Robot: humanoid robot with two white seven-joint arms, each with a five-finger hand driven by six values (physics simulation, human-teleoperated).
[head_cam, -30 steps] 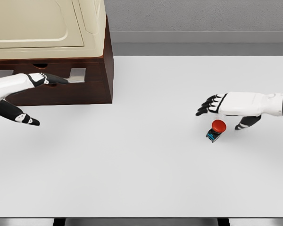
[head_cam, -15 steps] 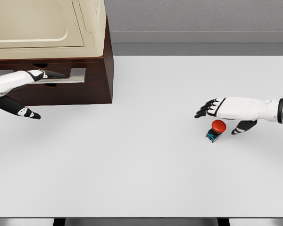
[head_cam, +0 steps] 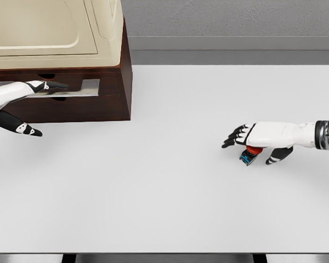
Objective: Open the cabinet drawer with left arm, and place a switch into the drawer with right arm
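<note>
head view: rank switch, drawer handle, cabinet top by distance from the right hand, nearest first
From the right hand:
1. Switch, directly under the palm, right side of the table.
2. Drawer handle, far left, on the dark cabinet front, by the left hand.
3. Cream cabinet top, upper left, behind and above the handle.

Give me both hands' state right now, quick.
Left hand: open, fingers at the drawer handle, gripping nothing.
Right hand: open, fingers spread over the red switch, not grasping it.
</note>
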